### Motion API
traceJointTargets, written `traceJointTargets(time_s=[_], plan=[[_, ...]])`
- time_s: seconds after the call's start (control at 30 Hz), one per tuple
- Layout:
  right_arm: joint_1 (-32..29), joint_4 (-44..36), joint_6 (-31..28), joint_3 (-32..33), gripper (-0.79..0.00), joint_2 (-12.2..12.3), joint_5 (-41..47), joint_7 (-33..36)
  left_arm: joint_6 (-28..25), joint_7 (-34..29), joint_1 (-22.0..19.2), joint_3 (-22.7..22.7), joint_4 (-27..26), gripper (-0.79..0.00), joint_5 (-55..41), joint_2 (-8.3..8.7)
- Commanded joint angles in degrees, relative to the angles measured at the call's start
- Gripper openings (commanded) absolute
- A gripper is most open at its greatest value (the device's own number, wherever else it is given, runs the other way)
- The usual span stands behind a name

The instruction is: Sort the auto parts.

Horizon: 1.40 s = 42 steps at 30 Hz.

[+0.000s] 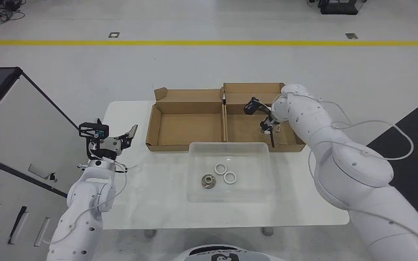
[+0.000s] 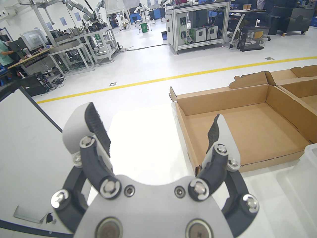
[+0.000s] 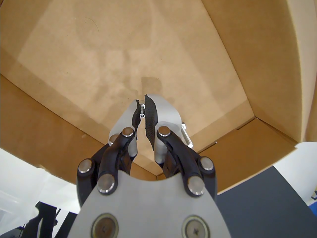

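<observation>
Silvery and threaded, a small bolt (image 3: 141,111) is pinched end-on between the fingers (image 3: 151,116) of your right gripper (image 3: 141,107), low inside the right cardboard box (image 3: 99,38). A second bolt (image 3: 186,136) seems to lie near the box corner, half hidden. Your left gripper (image 2: 154,111) hangs over the desk (image 1: 163,189) beside the left box (image 2: 247,125), fingers wide apart. Two white rings (image 1: 221,169) and a metal hub (image 1: 208,181) lie in the clear tray (image 1: 228,147).

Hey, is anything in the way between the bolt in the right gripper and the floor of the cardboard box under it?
Nothing visible. The right gripper holds the threaded silver bolt over bare floor of the brown cardboard box; a second silver bolt lies off toward the box corner.
</observation>
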Motion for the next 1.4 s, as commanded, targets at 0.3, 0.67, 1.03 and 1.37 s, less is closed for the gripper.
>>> traceJointTargets(time_s=[0.3,0.67,1.03,1.37], plan=[[-0.40,0.92,-0.23,1.00,-0.708,-0.44,-0.40,0.01,0.00,0.00,0.00,0.00,0.00,0.000,0.00,0.00],[-0.81,1.60,-0.61,2.13,-0.588,-0.59,-0.60,-1.25,0.00,0.00,0.00,0.00,0.00,0.000,0.00,0.00],[2.29,3.63,-4.40,4.74,0.000,0.58,1.23,-7.55,0.00,0.00,0.00,0.00,0.00,0.000,0.00,0.00],[3.09,3.81,-7.77,6.64,0.000,1.72,3.39,-8.30,0.00,0.00,0.00,0.00,0.00,0.000,0.00,0.00]])
